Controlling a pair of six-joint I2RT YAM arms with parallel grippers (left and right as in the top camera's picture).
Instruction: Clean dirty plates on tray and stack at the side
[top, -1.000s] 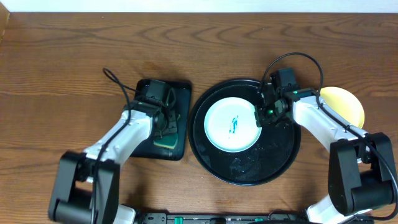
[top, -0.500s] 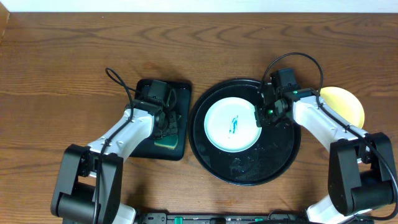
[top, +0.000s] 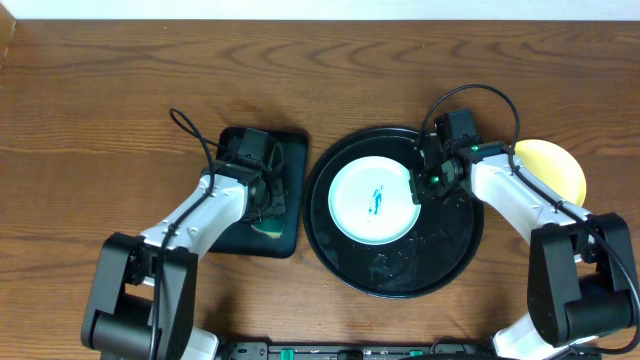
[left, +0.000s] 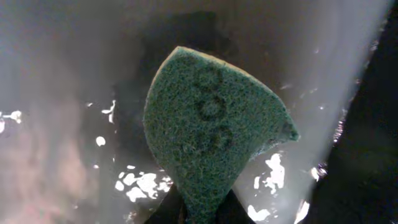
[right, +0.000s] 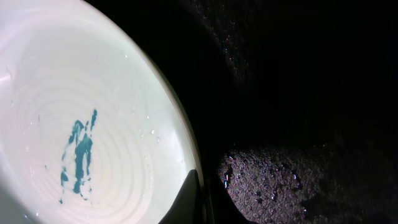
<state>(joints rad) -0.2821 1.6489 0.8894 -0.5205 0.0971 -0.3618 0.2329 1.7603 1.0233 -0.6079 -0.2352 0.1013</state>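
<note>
Right claw (top: 419, 186) is gripping one smudged plate (top: 372, 200) on one tray (top: 440, 250); left claw (top: 262, 205) is clenching one sponge (left: 211, 124); one yellow plate (top: 555, 168) is lying far right.

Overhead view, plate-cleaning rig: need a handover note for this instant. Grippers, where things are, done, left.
Grippers: left gripper is shut on the sponge over the small rectangular tray. The right gripper appears shut on the right rim of the pale plate.
Things: the pale plate lies in the round tray with a teal smudge at its centre. The yellow plate lies on the table right of the tray. Only two plates show.
Done: sponge picked up.
Left: wipe the smudge, then stack the pale plate beside the tray.
</note>
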